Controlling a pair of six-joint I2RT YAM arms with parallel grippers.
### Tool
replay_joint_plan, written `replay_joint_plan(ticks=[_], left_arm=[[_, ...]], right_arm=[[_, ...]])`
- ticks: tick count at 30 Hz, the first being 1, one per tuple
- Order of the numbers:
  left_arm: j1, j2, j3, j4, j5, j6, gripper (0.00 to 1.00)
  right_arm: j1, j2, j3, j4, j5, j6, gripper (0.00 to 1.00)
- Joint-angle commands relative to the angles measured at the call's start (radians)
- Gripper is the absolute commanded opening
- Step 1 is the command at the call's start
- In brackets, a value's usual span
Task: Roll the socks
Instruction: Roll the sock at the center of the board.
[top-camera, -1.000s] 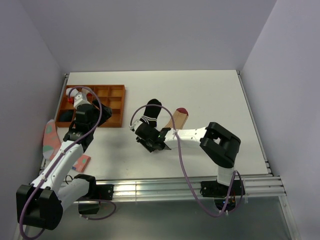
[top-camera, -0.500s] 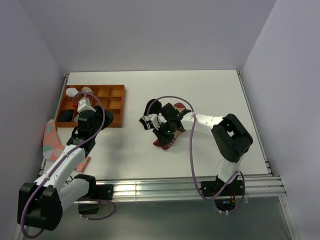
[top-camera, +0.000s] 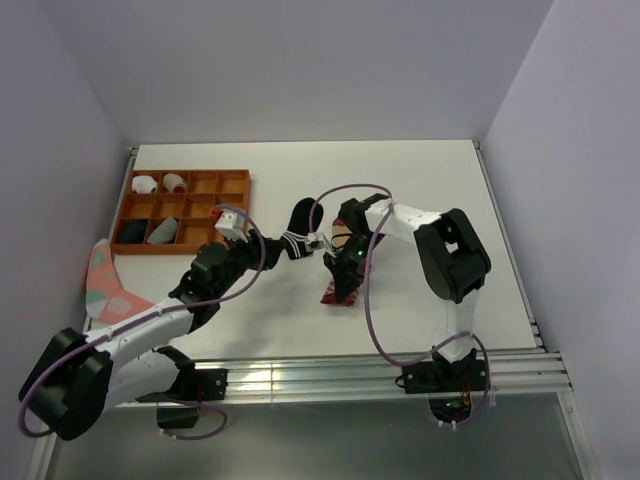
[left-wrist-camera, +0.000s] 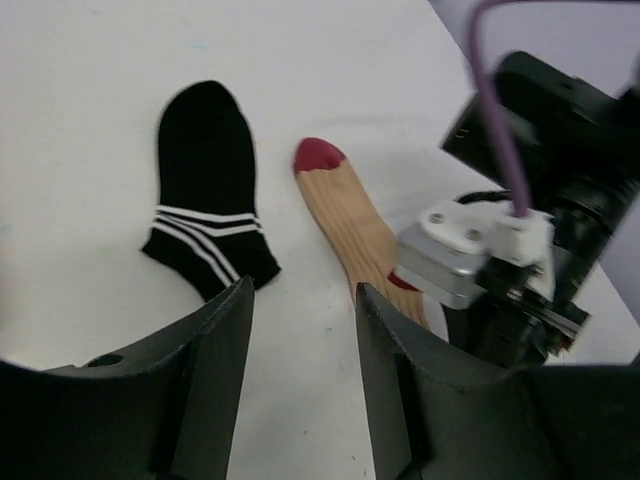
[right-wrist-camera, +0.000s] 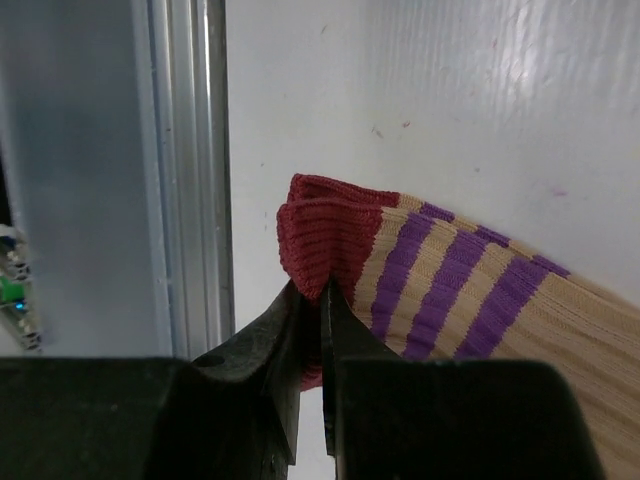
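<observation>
white worktop (top-camera: 430, 190) carries an orange compartment tray (top-camera: 200, 173) at left, a black sock (left-wrist-camera: 205, 170) just beside a tan sock (left-wrist-camera: 348, 225) mid-way, and a pink sock (top-camera: 100, 280) at its left edge.

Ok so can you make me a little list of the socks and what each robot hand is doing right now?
tan sock: maroon cuff pinched by the right gripper
black sock: lying flat, nothing holding it, beside the tan sock but not touching it
right gripper: shut on the tan sock's cuff
left gripper: open, empty, above the black sock's striped cuff
rolled yet: no, neither sock
tray: back left, away from both grippers
pink sock: at the left edge, untouched
</observation>
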Motion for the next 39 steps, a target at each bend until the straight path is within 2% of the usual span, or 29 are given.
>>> replay_joint_plan(ticks=[1,5,12,19,24,39], left_arm=[[-0.063,0.069,-0.018,0.234,0.101,0.100,0.51],[-0.095,0.225,0.013,0.326,0.233,0.119,0.50],[-0.173,0.391,0.059,0.432,0.327,0.123,0.49],[-0.216,0.520,0.100,0.492,0.405,0.111,0.56],[-0.245,0.574,0.133,0.496,0.446,0.111,0.60],[-0.265,0.690,0.157,0.539,0.531,0.096,0.58]], right_arm=[[-0.020,0.049,0.019,-0.150,-0.083,-0.120,0.00],[-0.032,0.081,0.002,-0.135,-0.087,-0.085,0.00],[-0.090,0.168,0.053,-0.225,-0.147,-0.103,0.00],[-0.112,0.187,0.059,-0.232,-0.138,-0.105,0.00],[-0.115,0.205,0.070,-0.256,-0.143,-0.117,0.00],[-0.147,0.245,0.108,-0.331,-0.157,-0.174,0.00]])
